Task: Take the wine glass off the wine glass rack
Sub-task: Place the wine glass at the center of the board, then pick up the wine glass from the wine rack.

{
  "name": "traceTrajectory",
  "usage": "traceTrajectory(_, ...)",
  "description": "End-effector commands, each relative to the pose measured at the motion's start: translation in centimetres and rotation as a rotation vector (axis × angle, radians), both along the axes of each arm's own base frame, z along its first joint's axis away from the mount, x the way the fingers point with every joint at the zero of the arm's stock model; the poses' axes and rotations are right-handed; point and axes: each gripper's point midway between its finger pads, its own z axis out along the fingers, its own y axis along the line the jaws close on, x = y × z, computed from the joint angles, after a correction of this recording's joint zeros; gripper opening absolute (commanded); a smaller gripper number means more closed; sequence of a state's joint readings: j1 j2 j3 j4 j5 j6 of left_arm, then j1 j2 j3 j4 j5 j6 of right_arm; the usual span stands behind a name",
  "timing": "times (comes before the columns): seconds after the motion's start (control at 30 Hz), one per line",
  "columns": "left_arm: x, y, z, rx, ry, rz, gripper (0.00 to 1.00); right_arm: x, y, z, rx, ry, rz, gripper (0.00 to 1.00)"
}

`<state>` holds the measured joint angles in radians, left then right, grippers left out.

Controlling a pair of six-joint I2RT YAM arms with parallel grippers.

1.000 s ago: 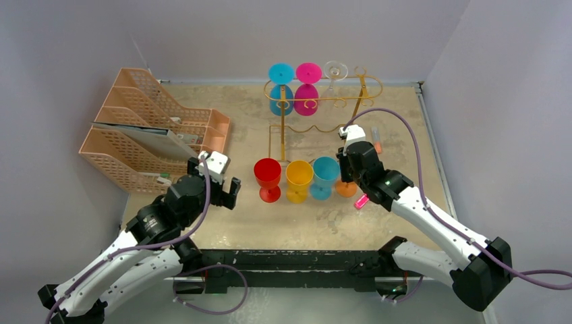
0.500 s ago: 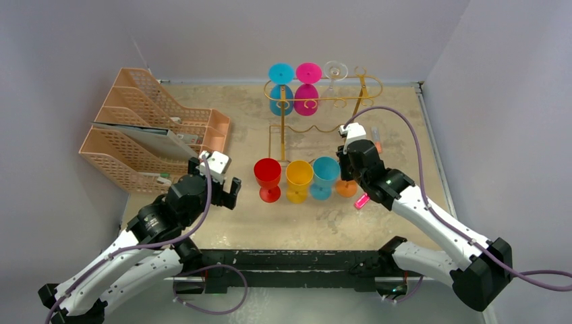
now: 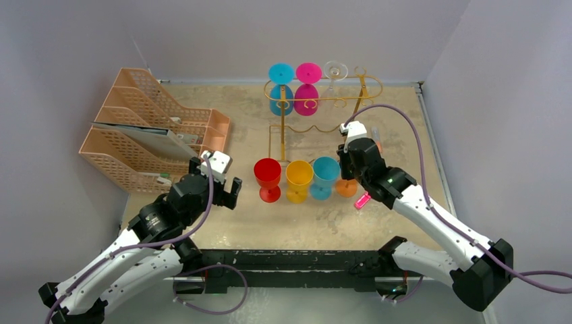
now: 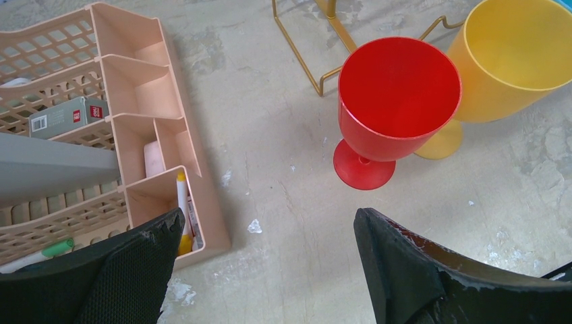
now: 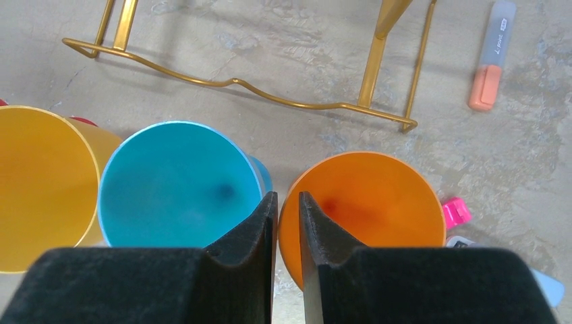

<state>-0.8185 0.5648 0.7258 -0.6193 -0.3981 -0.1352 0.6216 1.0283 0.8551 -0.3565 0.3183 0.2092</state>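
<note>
Three wine glasses (image 3: 307,84) (inverted) on rack (image 3: 282,138)

a robot lab cell: two arms (image 3: 128,260) bolted to a scuffed table (image 3: 290,226) inside plain walls (image 3: 202,34).

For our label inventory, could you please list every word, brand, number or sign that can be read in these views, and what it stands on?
On the orange highlighter lying on the table: dark print along its barrel, too small to read.
On the small grey box in the peach mesh file tray: a red label and a barcode-like patch, both too blurred to read.
No other text shows.
</note>
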Motion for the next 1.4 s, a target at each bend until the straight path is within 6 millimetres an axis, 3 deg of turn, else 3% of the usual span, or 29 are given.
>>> traceTrajectory(0.0,0.4,0.1,1.6,-0.017,-0.039,0.01,0.95,0.3,0.6,2.5,0.056,-0.042,0.0,0.2)
traceTrajectory(0.27,0.3,0.1,1.7,-0.021,-0.04,0.009,0.95,-0.2,0.0,4.5,0.093,-0.081,-0.029,0.21)
traceTrajectory(0.43,0.3,0.1,1.7,-0.027,-0.039,0.011,0.95,-1.0,0.0,6.3,0.15,-0.094,-0.029,0.3)
traceTrajectory(0.77,0.3,0.1,1.7,-0.026,-0.039,0.012,0.95,-4.1,0.6,11.6,0.299,-0.133,0.06,0.42)
traceTrajectory(0.97,0.4,0.1,1.7,-0.024,-0.037,0.012,0.95,-5.6,3.1,16.1,0.4,-0.155,0.225,0.42)
traceTrajectory(1.1,0.3,0.0,1.6,-0.023,-0.033,0.011,0.95,-5.0,3.9,18.6,0.372,-0.12,0.251,0.42)
traceTrajectory(1.2,0.3,0.1,1.6,-0.021,-0.031,0.011,0.95,-3.3,5.0,19.5,0.34,-0.093,0.253,0.42)
traceTrajectory(1.37,0.2,0.2,1.7,-0.025,-0.034,0.013,0.95,-0.1,6.0,22.8,0.345,-0.16,0.217,0.43)
